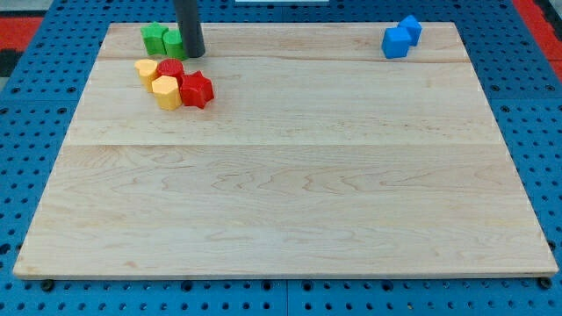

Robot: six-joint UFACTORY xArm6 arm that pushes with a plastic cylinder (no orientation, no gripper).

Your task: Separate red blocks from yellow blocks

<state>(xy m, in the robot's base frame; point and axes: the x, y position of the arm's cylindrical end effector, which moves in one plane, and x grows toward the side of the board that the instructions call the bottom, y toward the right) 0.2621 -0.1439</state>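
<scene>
My tip (193, 53) rests on the board near the view's top left, touching the right side of the green blocks and just above the red and yellow cluster. The cluster holds a yellow heart-like block (146, 70), a red round block (170, 70), a yellow hexagon block (166, 91) and a red star block (197, 89), all packed together and touching. The red round block sits between the two yellow ones; the red star is at the cluster's right.
Two green blocks (162, 39) sit at the top left, just left of my tip. Two blue blocks (401, 37) sit at the top right. The wooden board (290, 193) lies on a blue pegboard.
</scene>
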